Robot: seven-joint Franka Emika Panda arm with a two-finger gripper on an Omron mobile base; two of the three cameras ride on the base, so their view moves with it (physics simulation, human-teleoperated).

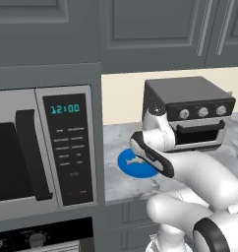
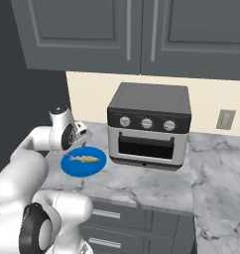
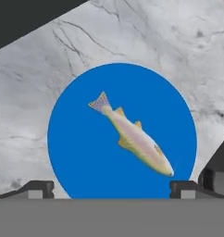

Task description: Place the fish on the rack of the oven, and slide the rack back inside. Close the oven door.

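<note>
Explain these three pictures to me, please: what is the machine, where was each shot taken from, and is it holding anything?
It is a white robot arm in a simulated kitchen. Two pictures come from cameras on its base, behind the arm to its left and right. The third looks down from the hand itself, past the tips of its two fingers. On the marble counter a small fish lies on a blue plate, beside a small countertop oven. The fingers stand open above the plate, holding nothing. A microwave sits to the left.

fish (image 3: pixel 133 137) lies on plate (image 3: pixel 77 152); plate on counter (image 2: pixel 142 183), left of toaster oven (image 2: pixel 149 126); microwave (image 1: pixel 42 147) left of counter.
</note>
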